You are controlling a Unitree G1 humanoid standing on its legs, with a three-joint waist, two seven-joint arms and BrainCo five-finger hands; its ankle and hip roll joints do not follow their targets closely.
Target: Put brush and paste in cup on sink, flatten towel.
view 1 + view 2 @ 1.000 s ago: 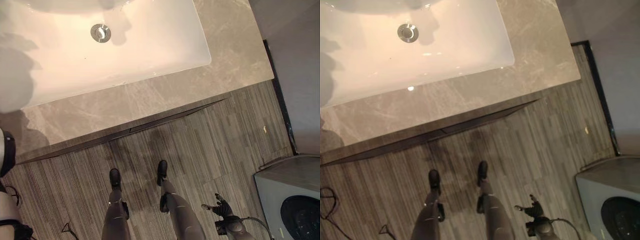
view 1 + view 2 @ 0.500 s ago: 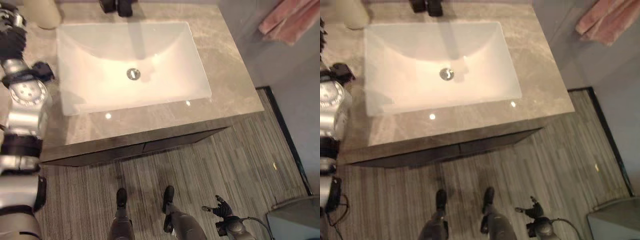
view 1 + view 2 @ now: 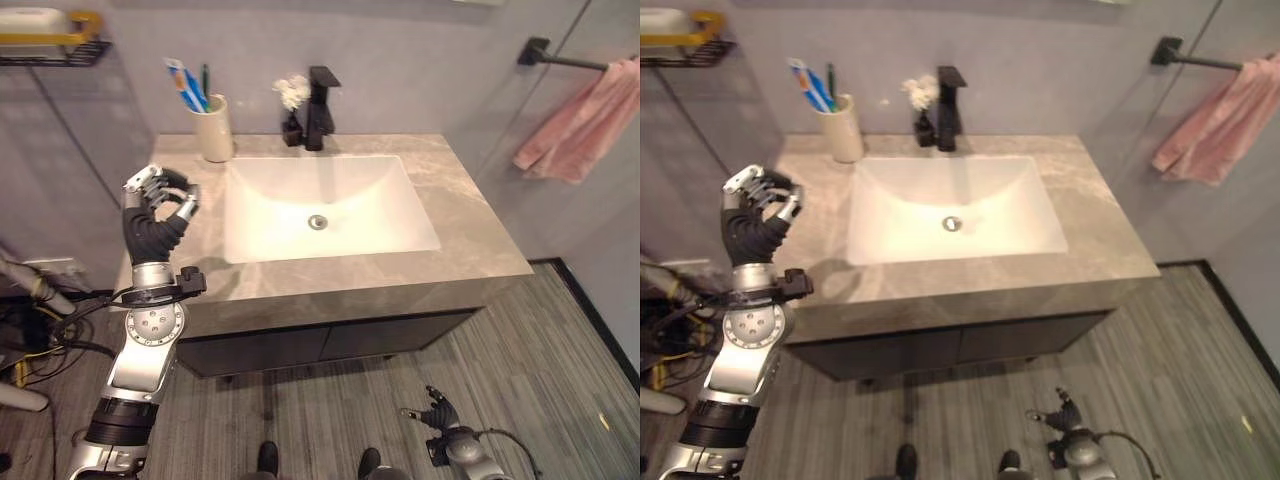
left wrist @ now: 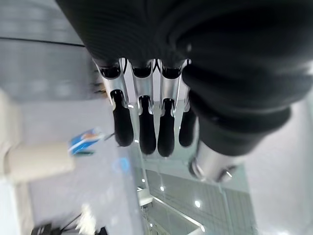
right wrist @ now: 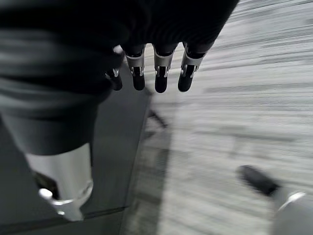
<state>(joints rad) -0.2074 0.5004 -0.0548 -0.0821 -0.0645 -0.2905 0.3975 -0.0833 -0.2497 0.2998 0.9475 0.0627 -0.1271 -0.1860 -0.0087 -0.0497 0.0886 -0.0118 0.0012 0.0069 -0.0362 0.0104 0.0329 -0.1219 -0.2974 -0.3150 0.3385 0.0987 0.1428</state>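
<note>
With brush and paste [image 3: 186, 86] already in the cup [image 3: 214, 128] and the left hand [image 3: 157, 208] curled empty, reach the relaxed right hand [image 3: 437, 413] to the bunched towel [image 3: 580, 118] and spread it evenly along the bar [image 3: 570, 60].

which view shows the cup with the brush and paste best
The left eye view: the cup stands whole and upright on the counter's back left corner, brush and paste poking out. The right eye view shows the same. The left wrist view catches it blurred past the left hand.
</note>
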